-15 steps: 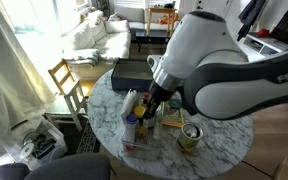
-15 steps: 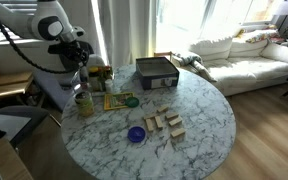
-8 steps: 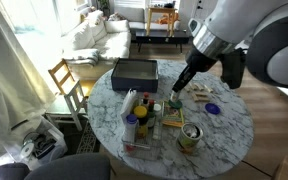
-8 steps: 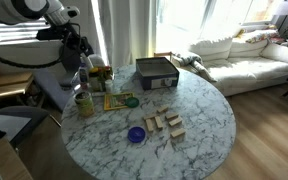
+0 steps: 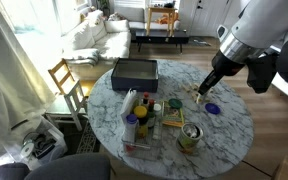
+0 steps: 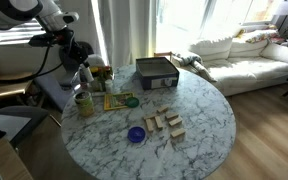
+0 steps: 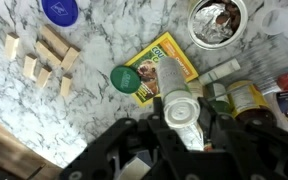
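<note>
The gripper [image 7: 180,118] has been rising off the crowded edge of the round white marble table [image 7: 114,40]. It is now hovering above it, jaws clamping a slim white plastic cylinder with a white cap [image 7: 174,85]. The cylinder is hanging clear over a yellow-green packet [image 7: 156,58] — lifted, touching nothing below.

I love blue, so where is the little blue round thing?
In an exterior view the blue round thing lies on the marble table next to the wooden blocks; the wrist view shows it at the top left.
</note>
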`<state>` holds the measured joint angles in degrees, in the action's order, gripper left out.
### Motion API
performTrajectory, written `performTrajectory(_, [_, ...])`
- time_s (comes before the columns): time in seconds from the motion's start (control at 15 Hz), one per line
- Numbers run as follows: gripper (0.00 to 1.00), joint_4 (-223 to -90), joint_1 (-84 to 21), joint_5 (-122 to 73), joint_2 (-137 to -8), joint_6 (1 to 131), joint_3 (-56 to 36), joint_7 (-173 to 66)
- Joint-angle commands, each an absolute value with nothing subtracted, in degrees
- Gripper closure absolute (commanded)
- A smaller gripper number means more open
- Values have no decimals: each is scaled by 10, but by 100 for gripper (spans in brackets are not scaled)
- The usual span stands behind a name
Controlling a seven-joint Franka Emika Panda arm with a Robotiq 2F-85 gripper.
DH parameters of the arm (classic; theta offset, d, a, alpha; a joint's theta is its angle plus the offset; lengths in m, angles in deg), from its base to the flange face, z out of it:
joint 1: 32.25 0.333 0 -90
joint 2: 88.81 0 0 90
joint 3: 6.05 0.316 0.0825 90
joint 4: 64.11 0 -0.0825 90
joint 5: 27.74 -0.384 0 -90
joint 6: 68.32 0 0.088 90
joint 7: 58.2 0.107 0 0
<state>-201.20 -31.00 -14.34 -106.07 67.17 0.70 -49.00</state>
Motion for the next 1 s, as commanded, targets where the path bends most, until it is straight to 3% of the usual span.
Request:
performTrajectory(0.0, [62,-2009,-309,-144,-1059,671,7,-490])
performTrajectory(0.07, [87,-2008,-309,-144,-1059,671,7,-490])
performTrajectory(0.93, [87,-2068,-338,-206,-896,862,-72,-596])
